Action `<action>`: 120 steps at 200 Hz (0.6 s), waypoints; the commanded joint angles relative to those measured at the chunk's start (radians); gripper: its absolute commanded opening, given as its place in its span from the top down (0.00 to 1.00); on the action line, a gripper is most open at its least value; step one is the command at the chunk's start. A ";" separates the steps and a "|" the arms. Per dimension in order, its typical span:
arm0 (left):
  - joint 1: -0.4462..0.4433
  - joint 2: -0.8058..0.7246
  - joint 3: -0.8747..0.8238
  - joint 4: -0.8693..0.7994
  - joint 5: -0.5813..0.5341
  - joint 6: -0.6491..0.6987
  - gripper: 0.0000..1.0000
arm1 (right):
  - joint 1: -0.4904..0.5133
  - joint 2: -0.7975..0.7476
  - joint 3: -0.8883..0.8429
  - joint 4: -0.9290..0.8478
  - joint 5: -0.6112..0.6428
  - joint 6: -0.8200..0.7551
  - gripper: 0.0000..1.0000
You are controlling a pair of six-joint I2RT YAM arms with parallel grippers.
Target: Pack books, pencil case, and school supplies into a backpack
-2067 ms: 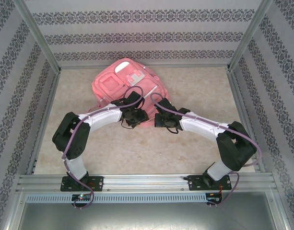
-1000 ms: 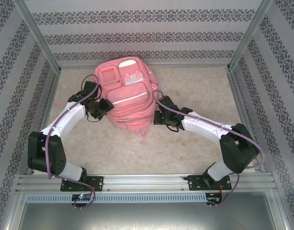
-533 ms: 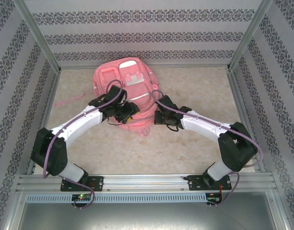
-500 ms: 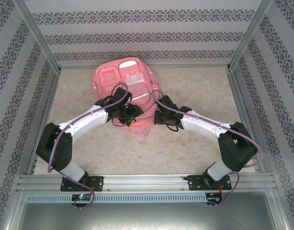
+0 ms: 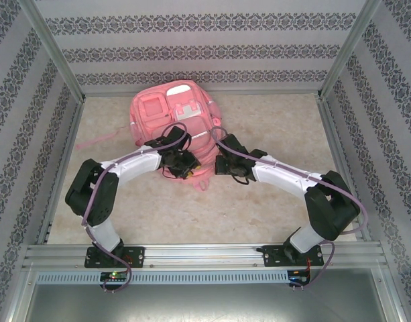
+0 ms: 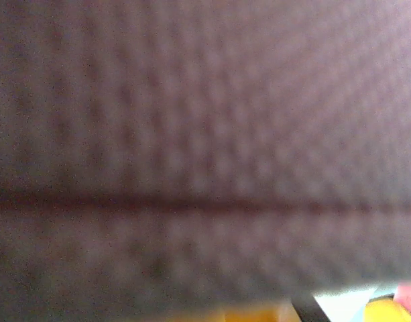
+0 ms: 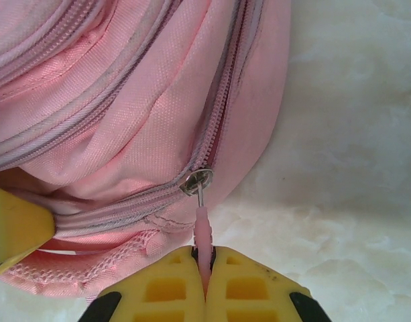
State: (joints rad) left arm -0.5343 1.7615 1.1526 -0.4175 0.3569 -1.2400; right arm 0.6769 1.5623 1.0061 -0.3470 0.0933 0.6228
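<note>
Jaws on the left pincer [image 5: 186,169] had just snapped shut. That arm had swung in from the left side of the backpack [image 5: 166,114] to its near edge. Its own camera saw blurry pink cloth pressed up close, so I could not tell if it had pinched any. The backpack lay flat in the middle, at the back of the surface [image 5: 279,134]. On the right, the right pincer [image 7: 205,268] was closed tight on the pink zipper pull [image 7: 203,231]. I think one arm was set to hold the backpack while the other tugged the zipper, so things could go in.
</note>
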 commanded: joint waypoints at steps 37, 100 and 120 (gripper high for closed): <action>0.094 -0.140 -0.009 -0.152 -0.172 0.127 1.00 | -0.034 -0.045 -0.026 -0.045 0.066 -0.001 1.00; 0.235 -0.403 -0.111 -0.228 -0.154 0.250 1.00 | -0.176 0.009 0.006 -0.022 0.047 -0.049 1.00; 0.236 -0.424 -0.122 -0.230 -0.139 0.258 1.00 | -0.210 0.065 0.067 -0.014 0.043 -0.059 1.00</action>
State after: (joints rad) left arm -0.3183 1.3754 1.0500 -0.5770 0.2810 -1.0489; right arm 0.5503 1.5684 1.0176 -0.2771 0.0132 0.5781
